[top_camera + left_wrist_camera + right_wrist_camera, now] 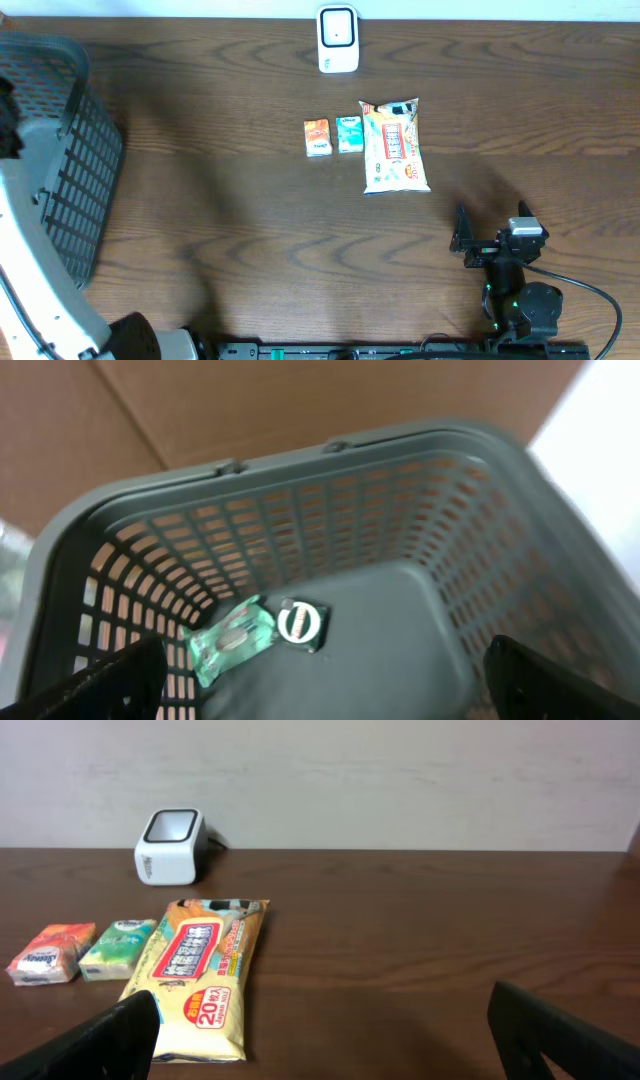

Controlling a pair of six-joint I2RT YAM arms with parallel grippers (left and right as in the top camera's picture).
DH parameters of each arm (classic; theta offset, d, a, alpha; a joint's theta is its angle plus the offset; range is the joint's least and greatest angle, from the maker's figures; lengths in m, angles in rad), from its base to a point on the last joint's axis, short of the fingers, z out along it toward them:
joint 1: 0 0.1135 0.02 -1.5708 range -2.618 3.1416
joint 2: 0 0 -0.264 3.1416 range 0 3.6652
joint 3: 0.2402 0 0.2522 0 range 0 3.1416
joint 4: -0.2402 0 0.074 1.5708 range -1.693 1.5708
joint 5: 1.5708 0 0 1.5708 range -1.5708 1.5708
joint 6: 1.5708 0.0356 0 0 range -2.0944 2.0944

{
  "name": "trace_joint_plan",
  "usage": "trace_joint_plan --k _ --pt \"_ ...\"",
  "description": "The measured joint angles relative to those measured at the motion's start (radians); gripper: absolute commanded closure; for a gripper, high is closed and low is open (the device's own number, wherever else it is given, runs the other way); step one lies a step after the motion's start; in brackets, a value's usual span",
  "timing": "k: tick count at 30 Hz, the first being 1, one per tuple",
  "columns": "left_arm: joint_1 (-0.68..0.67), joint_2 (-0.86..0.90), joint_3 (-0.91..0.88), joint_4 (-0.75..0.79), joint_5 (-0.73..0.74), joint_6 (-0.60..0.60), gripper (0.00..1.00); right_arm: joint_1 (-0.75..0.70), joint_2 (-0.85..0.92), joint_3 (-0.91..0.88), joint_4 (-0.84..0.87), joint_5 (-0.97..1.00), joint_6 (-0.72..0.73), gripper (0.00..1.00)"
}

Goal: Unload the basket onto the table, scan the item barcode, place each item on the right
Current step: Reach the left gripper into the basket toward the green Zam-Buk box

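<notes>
A dark wooden table (220,220) seen from above. At the far edge, near the middle, a small white barcode scanner (338,40) stands upright, with its dark window turned toward the near side.

Nearer than the scanner, three packaged items lie flat in a row. On the left is a small orange pack (317,138). Just beside it, to the right, is a small green pack (349,134). Right of that is a larger pack of wet wipes (394,146), white and orange with a red label (its print is too small to read from above). The wipes pack lies close beside the green pack; whether the two touch cannot be told. None of the three is held.

The right gripper (320,1035) sits low over the table at the near right, well apart from the items and pointing toward the far edge, to the right of them. Its two black fingers (110,1040) are spread wide with nothing between them.

A grey plastic basket (60,170) with slotted walls stands at the left edge of the table. The left gripper (325,680) hangs above the basket's opening, also spread wide and empty. On the basket floor lie a crinkled green packet (230,640) and, touching it on the right, a small dark square packet (303,625) with a pale round shape on it.
</notes>
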Motion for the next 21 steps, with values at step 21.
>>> trace_joint_plan --k 21 --pt "0.296 0.359 -0.161 -0.021 0.129 -0.13 0.02 0.0 0.0 0.0 0.0 0.0 0.0 0.01"
